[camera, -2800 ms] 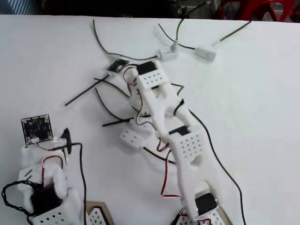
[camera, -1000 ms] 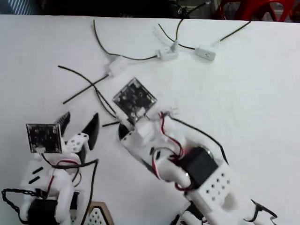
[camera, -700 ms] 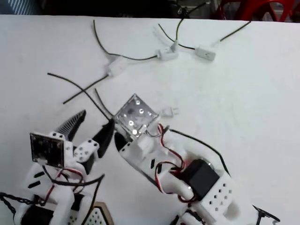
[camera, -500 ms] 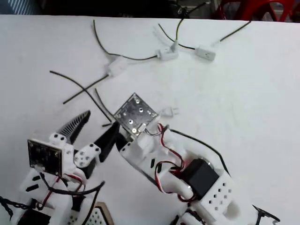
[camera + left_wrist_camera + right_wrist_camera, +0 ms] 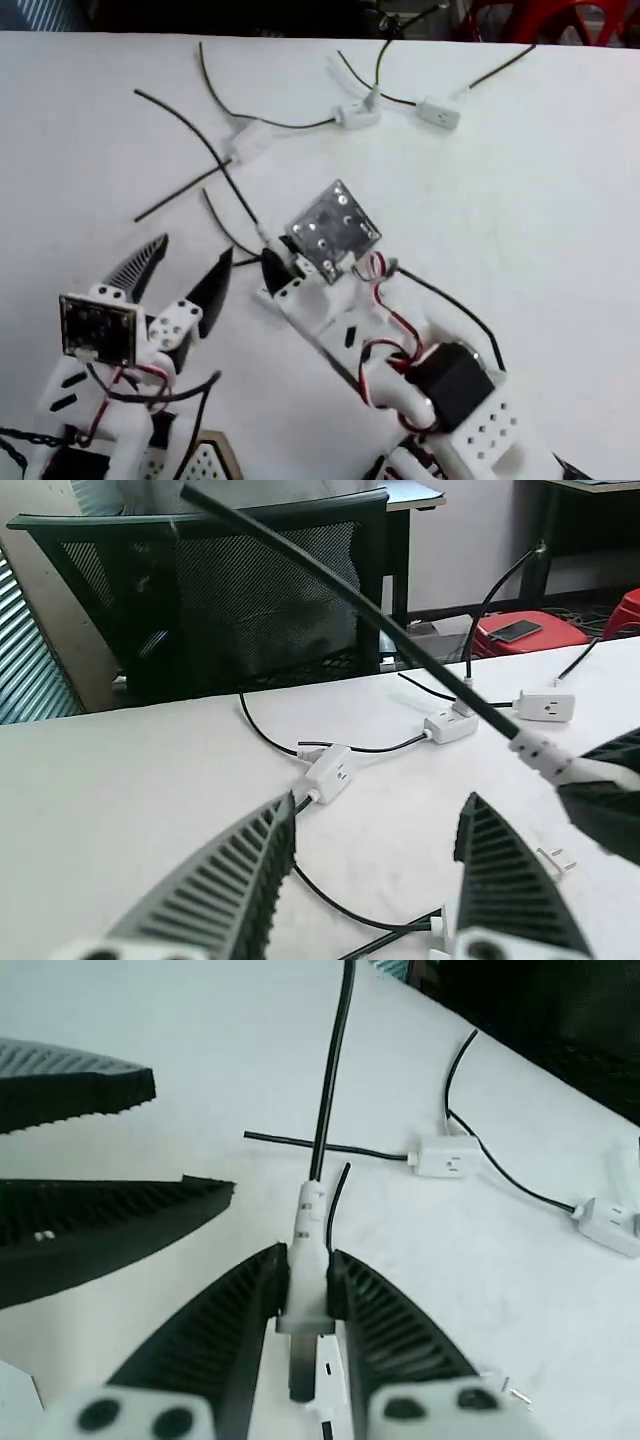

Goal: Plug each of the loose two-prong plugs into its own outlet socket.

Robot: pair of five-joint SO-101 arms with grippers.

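Pinching plug [image 5: 308,1215], right hand [image 5: 307,1260] closed

White plug [image 5: 308,1215] w/ black cord, pinched in right tool [image 5: 307,1258].

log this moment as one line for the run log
right gripper: shut on plug | left gripper: open, alongside, holding nothing | outlet socket: empty, ahead of plug | step: plug not yet inserted

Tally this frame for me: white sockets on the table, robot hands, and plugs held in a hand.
sockets: 4
hands, the left hand and the right hand: 2
plug held in the right hand: 1
Total: 7
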